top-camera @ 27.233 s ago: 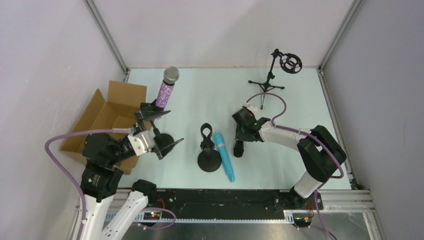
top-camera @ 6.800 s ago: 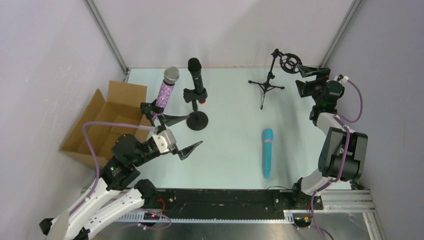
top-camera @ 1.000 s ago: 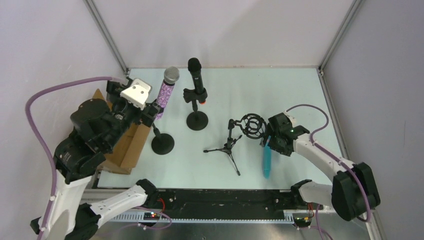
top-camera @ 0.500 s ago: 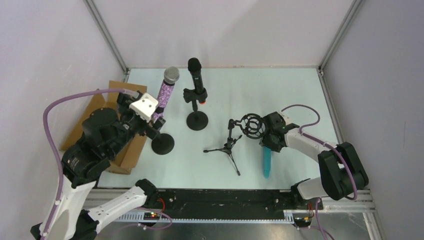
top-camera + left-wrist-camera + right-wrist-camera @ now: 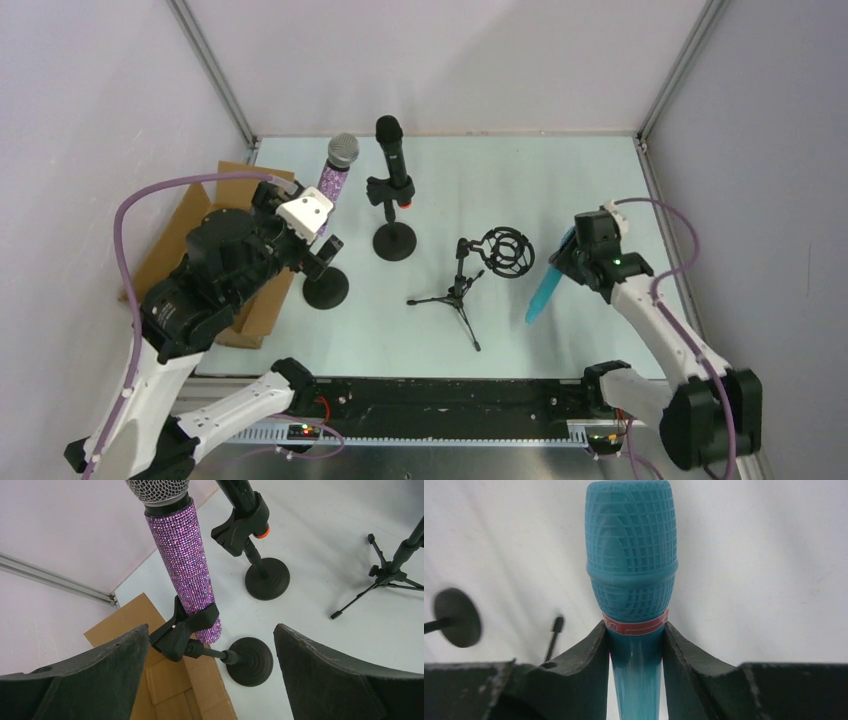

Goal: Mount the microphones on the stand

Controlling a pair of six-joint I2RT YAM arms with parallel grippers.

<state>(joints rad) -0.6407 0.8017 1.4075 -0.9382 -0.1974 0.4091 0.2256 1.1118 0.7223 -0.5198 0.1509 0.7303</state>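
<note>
The purple glitter microphone (image 5: 333, 180) stands clipped in a round-based stand (image 5: 325, 288); in the left wrist view the microphone (image 5: 187, 575) sits in its black clip (image 5: 182, 630). The black microphone (image 5: 392, 150) stands clipped in a second stand (image 5: 394, 241). My left gripper (image 5: 318, 248) hangs open around the purple one's stand, touching nothing. My right gripper (image 5: 635, 645) is shut on the light blue microphone (image 5: 631, 565) just below its red band. That microphone (image 5: 545, 288) hangs tilted above the table, right of the tripod stand's ring mount (image 5: 505, 250).
A cardboard box (image 5: 215, 235) lies open at the left, under my left arm. The tripod's legs (image 5: 455, 295) spread over the table's middle. Metal frame posts and white walls close in the table.
My right gripper has shut on the light blue microphone and lifted it off the table, swinging right. My left arm has shifted right and nearer, still open by the purple microphone.
</note>
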